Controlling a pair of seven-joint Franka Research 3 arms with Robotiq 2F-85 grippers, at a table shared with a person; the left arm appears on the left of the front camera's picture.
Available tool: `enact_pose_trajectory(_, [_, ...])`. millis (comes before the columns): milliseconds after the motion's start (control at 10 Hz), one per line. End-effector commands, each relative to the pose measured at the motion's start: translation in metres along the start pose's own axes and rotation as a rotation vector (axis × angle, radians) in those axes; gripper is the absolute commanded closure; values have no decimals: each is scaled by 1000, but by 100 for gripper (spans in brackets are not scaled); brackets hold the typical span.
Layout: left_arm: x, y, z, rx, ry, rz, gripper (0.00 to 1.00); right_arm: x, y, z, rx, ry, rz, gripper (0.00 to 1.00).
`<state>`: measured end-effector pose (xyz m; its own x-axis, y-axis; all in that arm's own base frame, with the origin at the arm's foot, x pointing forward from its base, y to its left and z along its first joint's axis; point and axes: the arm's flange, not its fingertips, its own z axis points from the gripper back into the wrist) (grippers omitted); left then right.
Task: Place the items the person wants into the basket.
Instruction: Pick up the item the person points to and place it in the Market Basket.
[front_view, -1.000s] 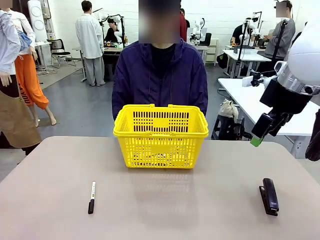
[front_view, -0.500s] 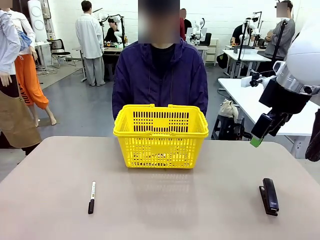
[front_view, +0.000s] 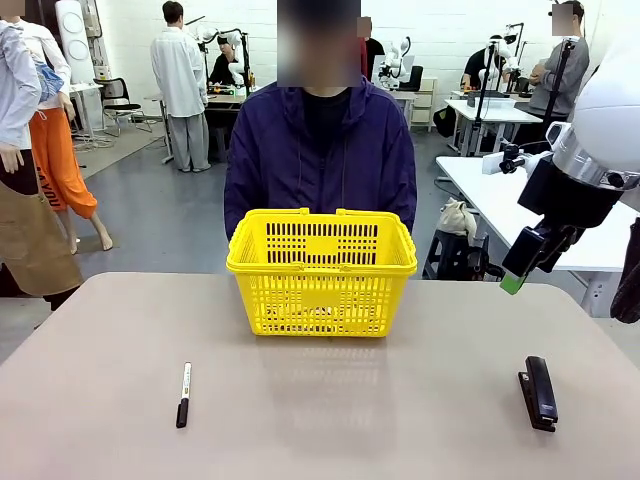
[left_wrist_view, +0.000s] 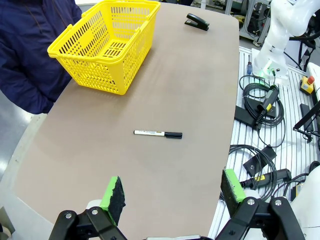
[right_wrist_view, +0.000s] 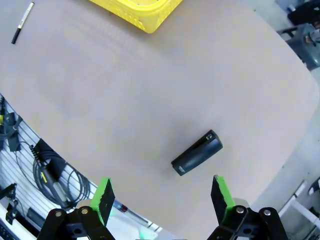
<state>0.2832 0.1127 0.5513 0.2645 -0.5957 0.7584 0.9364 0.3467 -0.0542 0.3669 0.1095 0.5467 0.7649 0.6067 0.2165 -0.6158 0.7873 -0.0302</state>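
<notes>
The broad tan tabletop (front_view: 330, 400) spreads out from the robot's side to the person (front_view: 320, 160) in the dark zip jacket, who stands close behind its far edge with nothing between the two but the yellow basket (front_view: 322, 270). The basket sits upright near the far middle of the tabletop, its handles folded down along the rim; through the lattice sides its contents cannot be made out from the front, and the left wrist view shows only part of its slotted floor. The right arm hangs above the right side of the tabletop, and its right claw (right_wrist_view: 162, 197) has its green pads spread wide apart with nothing between them, high over the black stapler (front_view: 540, 392). The stapler lies flat near the right edge, well apart from the basket, with open surface all around it. The left claw (left_wrist_view: 172, 192) also stands wide apart and empty, looking down on the tabletop from above its near left side. The white marker with a black cap (front_view: 184, 394) lies alone on the left part of the tabletop, well clear of the basket and of both claws.
</notes>
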Motion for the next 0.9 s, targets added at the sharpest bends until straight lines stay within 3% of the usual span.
enact_pose_trajectory(0, [-2, -1, 1, -5, -22, -19, 0, 0, -1, 1, -10, 13, 7, 0])
enact_pose_trajectory(700, [-2, -1, 1, -5, -22, -19, 0, 0, 0, 0, 0, 0, 0, 0])
enact_pose_trajectory(800, [-2, -1, 1, -5, -22, -19, 0, -14, -25, 19, 142, -103, -12, 0])
